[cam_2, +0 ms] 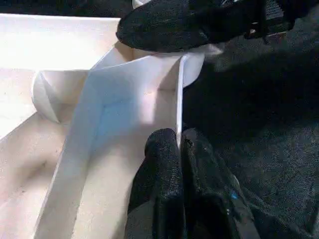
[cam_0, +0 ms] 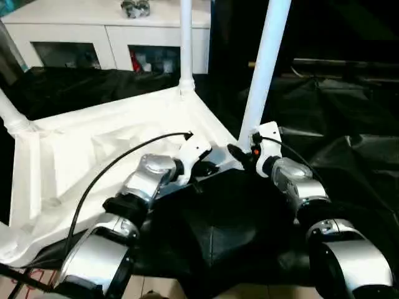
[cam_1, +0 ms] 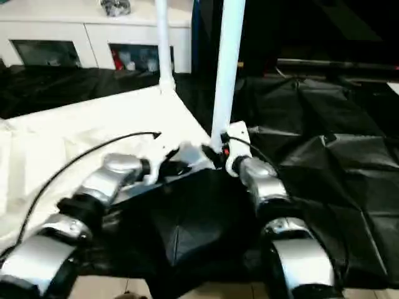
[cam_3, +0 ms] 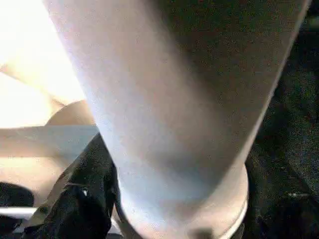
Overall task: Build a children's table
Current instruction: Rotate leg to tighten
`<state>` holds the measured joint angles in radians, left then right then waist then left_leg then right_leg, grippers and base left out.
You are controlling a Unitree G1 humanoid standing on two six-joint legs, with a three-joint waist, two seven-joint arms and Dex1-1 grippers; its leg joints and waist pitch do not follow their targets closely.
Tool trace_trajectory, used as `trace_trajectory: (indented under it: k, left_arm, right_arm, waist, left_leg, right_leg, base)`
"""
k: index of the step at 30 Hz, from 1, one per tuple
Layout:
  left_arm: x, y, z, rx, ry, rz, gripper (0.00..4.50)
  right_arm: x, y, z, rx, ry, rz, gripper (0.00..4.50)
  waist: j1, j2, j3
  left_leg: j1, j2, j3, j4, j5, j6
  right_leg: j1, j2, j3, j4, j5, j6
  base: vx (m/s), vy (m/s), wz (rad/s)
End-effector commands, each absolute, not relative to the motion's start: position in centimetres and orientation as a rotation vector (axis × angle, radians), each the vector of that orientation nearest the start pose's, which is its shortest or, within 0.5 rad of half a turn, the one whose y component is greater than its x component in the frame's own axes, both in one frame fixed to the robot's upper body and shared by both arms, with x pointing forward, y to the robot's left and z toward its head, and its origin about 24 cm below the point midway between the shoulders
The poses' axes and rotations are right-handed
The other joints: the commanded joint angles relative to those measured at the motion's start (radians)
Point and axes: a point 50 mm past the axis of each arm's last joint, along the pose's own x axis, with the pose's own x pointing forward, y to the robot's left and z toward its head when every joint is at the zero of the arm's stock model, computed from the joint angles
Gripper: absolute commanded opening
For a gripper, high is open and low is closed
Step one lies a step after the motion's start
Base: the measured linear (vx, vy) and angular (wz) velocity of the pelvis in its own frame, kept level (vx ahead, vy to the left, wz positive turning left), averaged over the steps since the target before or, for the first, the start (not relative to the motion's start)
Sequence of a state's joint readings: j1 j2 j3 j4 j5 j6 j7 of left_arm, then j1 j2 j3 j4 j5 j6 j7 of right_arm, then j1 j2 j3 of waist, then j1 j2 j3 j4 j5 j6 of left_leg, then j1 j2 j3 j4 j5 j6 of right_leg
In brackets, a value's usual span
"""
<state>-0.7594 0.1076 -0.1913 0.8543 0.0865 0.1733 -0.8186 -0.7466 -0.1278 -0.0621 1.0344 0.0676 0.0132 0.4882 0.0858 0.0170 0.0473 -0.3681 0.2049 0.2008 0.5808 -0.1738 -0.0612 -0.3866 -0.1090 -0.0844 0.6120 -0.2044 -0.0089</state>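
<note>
While the two silver forearms reach forward from the near edge, the left gripper (cam_2: 179, 164) pinches the thin rim wall of the table top (cam_0: 93, 162) — its two black fingers (cam_2: 159, 169) pressed together on either side of that wall, just short of the near corner. The white top lies upside down on black sheeting (cam_0: 336, 118), its ribbed underside facing up, and it tilts a little across the sheet.

At that same near corner the right gripper (cam_0: 246, 152) sits around the foot of a white leg (cam_0: 265, 62), right where the tube meets the round corner socket. From the right wrist view the tube fills almost everything, with a black finger (cam_3: 84, 199) on either side of it. The leg stands nearly upright, leaning slightly away to the right as it rises out of sight.

A thin black cable (cam_0: 118, 162) arcs from the left forearm over the underside of the top.

Farther on, at the far corner, a second leg (cam_0: 185, 43) stands upright in its socket. At the left corner a third leg (cam_0: 11, 112) pokes up at an angle — only its lower stretch shows.

Behind all of it a white cabinet (cam_0: 106, 37) with glass doors runs along the back, small things dimly visible behind the panes.
</note>
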Motion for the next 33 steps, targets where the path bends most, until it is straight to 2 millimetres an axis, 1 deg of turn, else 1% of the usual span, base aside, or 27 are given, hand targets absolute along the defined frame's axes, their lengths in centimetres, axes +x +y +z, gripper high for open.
trace_trajectory:
  k: [1, 3, 5, 8, 10, 11, 12, 13, 14, 16, 17, 19, 22, 23, 24, 25, 28, 29, 33]
  left_arm:
    - [35.0, 5.1, 6.4, 0.242, 0.326, -1.072, 0.0]
    - [34.8, 5.3, 6.3, 0.248, 0.329, -1.1, 0.0]
    - [34.5, 5.7, 6.1, 0.255, 0.334, -1.145, 0.0]
    - [34.0, 6.4, 6.0, 0.267, 0.34, -1.213, 0.0]
    - [33.9, 6.6, 6.0, 0.268, 0.347, -1.238, 0.0]
    - [33.5, 7.1, 6.0, 0.277, 0.348, -1.3, 0.0]
    - [33.4, 7.1, 6.0, 0.277, 0.349, -1.303, 0.0]
    - [33.2, 7.4, 6.0, 0.277, 0.355, -1.335, 0.0]
    - [32.8, 8.0, 6.0, 0.286, 0.364, -1.391, 0.0]
    - [32.6, 8.4, 6.0, 0.286, 0.37, -1.425, 0.0]
    - [32.4, 8.8, 6.0, 0.294, 0.378, -1.453, 0.0]
    - [32.3, 9.3, 6.0, 0.306, 0.391, -1.467, 0.0]
    - [32.3, 10.0, 6.1, 0.314, 0.401, -1.479, 0.0]
    - [32.2, 10.1, 6.1, 0.314, 0.404, -1.486, 0.0]
    - [32.2, 10.3, 6.2, 0.315, 0.405, -1.493, 0.0]
    - [32.2, 10.4, 6.2, 0.315, 0.405, -1.499, 0.0]
    - [32.1, 10.6, 6.3, 0.312, 0.406, -1.511, 0.0]
    - [32.0, 10.6, 6.4, 0.311, 0.406, -1.514, 0.0]
    - [32.0, 10.6, 6.4, 0.308, 0.406, -1.517, 0.0]
  right_arm:
    - [34.4, -9.3, 1.0, 0.044, 0.436, 0.687, 3.52]
    - [34.5, -9.3, 1.2, 0.036, 0.425, 0.718, 3.65]
    - [34.5, -9.7, 1.6, -0.005, 0.398, 0.772, 3.93]
    - [34.3, -10.6, 2.1, -0.037, 0.36, 0.866, 3.93]
    - [34.2, -10.9, 2.3, -0.049, 0.351, 0.897, 3.93]
    - [34.0, -11.6, 2.6, -0.075, 0.334, 0.955, 3.93]
    - [34.0, -11.7, 2.6, -0.076, 0.334, 0.957, 3.93]
    - [33.9, -12.0, 2.8, -0.082, 0.33, 0.984, 3.93]
    - [33.7, -12.7, 3.1, -0.096, 0.322, 1.035, 3.93]
    - [33.5, -13.1, 3.2, -0.107, 0.324, 1.079, 3.93]
    - [33.1, -13.4, 3.3, -0.119, 0.333, 1.142, 3.93]
    - [32.6, -13.8, 3.3, -0.13, 0.347, 1.224, 3.93]
    - [32.0, -14.0, 3.3, -0.139, 0.37, 1.303, 3.93]
    - [31.7, -14.1, 3.3, -0.142, 0.38, 1.326, 3.93]
    - [31.6, -14.1, 3.2, -0.142, 0.388, 1.343, 3.93]
    - [31.5, -14.2, 3.2, -0.14, 0.394, 1.355, 3.79]
    - [31.2, -14.1, 3.2, -0.117, 0.399, 1.372, 3.68]
    - [31.2, -14.1, 3.1, -0.11, 0.399, 1.377, 3.51]
    - [31.0, -13.9, 3.1, -0.097, 0.401, 1.386, 3.28]
  waist:
    - [-0.003, -0.008, -0.062]
    - [-0.003, -0.008, -0.061]
    - [-0.002, -0.008, -0.061]
    - [-0.002, -0.009, -0.062]
    - [0.002, -0.008, -0.063]
    - [0.003, -0.01, -0.063]
    - [0.004, -0.009, -0.064]
    - [0.003, -0.007, -0.064]
    - [0.004, -0.007, -0.065]
    - [0.003, -0.007, -0.067]
    - [0.003, -0.006, -0.067]
    - [0.005, -0.006, -0.067]
    - [0.006, -0.004, -0.066]
    - [0.007, -0.004, -0.064]
    - [0.009, -0.005, -0.064]
    - [0.009, -0.004, -0.064]
    - [0.008, -0.004, -0.064]
    - [0.009, -0.004, -0.063]
    - [0.01, -0.004, -0.066]
  left_leg:
    - [0.01, 0.027, -0.015, -0.067, -0.206, 0.044]
    - [0.01, 0.028, -0.015, -0.067, -0.213, 0.048]
    - [0.011, 0.029, -0.015, -0.068, -0.219, 0.047]
    - [0.006, 0.029, -0.014, -0.065, -0.201, 0.06]
    - [0.008, 0.031, -0.012, -0.063, -0.187, 0.074]
    - [0.007, 0.032, -0.012, -0.063, -0.179, 0.079]
    - [0.007, 0.032, -0.013, -0.062, -0.176, 0.081]
    - [0.007, 0.034, -0.011, -0.061, -0.169, 0.087]
    - [0.006, 0.033, -0.012, -0.06, -0.163, 0.094]
    - [0.005, 0.033, -0.011, -0.058, -0.155, 0.103]
    - [0.004, 0.034, -0.011, -0.057, -0.146, 0.114]
    - [0.006, 0.034, -0.011, -0.056, -0.154, 0.118]
    - [0.008, 0.036, -0.011, -0.058, -0.167, 0.114]
    - [0.008, 0.037, -0.011, -0.06, -0.181, 0.103]
    - [0.009, 0.037, -0.012, -0.06, -0.184, 0.1]
    - [0.008, 0.037, -0.013, -0.061, -0.184, 0.095]
    - [0.009, 0.038, -0.013, -0.062, -0.2, 0.081]
    - [0.01, 0.038, -0.013, -0.063, -0.198, 0.078]
    - [0.008, 0.037, -0.012, -0.06, -0.174, 0.082]
  right_leg:
    - [0.04, -0.046, 0.043, -0.075, -0.138, -0.232]
    - [0.041, -0.047, 0.044, -0.076, -0.147, -0.233]
    - [0.04, -0.047, 0.043, -0.076, -0.156, -0.232]
    - [0.044, -0.047, 0.042, -0.072, -0.122, -0.24]
    - [0.043, -0.047, 0.042, -0.07, -0.105, -0.249]
    - [0.044, -0.047, 0.042, -0.068, -0.098, -0.255]
    - [0.045, -0.048, 0.041, -0.067, -0.093, -0.257]
    - [0.043, -0.045, 0.041, -0.065, -0.07, -0.266]
    - [0.045, -0.045, 0.041, -0.061, -0.055, -0.272]
    - [0.046, -0.045, 0.041, -0.058, -0.033, -0.279]
    - [0.045, -0.043, 0.04, -0.056, -0.011, -0.288]
    - [0.044, -0.043, 0.04, -0.057, -0.015, -0.291]
    - [0.041, -0.043, 0.04, -0.058, -0.03, -0.293]
    - [0.041, -0.044, 0.041, -0.06, -0.05, -0.291]
    - [0.041, -0.044, 0.041, -0.06, -0.056, -0.289]
    - [0.042, -0.045, 0.041, -0.059, -0.06, -0.289]
    - [0.04, -0.046, 0.042, -0.061, -0.082, -0.287]
    - [0.039, -0.046, 0.043, -0.062, -0.082, -0.285]
    - [0.041, -0.046, 0.042, -0.057, -0.049, -0.288]
  base:
    - [0.0, 0.0, 0.0]
    - [0.0, 0.0, 0.0]
    - [0.0, 0.0, 0.0]
    - [0.0, 0.0, 0.0]
    - [0.0, 0.0, 0.0]
    - [0.0, 0.0, 0.0]
    - [0.0, 0.0, 0.0]
    - [0.0, 0.0, 0.0]
    - [0.0, 0.0, 0.0]
    - [0.0, 0.0, 0.0]
    - [0.0, 0.0, 0.0]
    - [0.0, 0.0, 0.0]
    - [0.0, 0.0, 0.0]
    - [0.0, 0.0, 0.0]
    - [0.0, 0.0, 0.0]
    - [0.0, 0.0, 0.0]
    - [0.0, 0.0, 0.0]
    - [0.0, 0.0, 0.0]
    - [0.0, 0.0, 0.0]
